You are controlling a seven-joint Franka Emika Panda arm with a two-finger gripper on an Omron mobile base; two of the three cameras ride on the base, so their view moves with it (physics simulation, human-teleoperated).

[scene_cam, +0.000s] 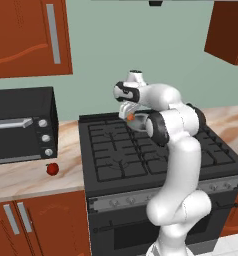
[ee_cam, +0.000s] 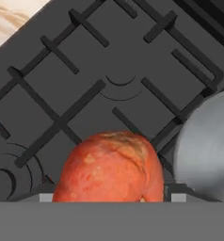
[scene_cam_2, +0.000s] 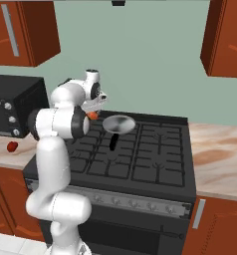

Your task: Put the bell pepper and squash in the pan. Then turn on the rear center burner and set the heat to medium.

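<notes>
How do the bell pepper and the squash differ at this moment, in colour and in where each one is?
Colour: the bell pepper is glossy deep red with a dark stem; the squash is paler orange with light mottling.
Place: the bell pepper rests on the counter left of the stove, untouched; the squash is held in the pincer above the stove grates, beside the pan.
Shared: both are small and roundish, and neither is in the pan yet.

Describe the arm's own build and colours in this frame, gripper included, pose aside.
The arm is made of glossy white, rounded tubular links with dark grey to black bands at the joints. The wrist ends in a small white cylindrical cap. The gripper is pale grey-white. No cables or markings are visible. The hand view shows the fingertips.
</notes>
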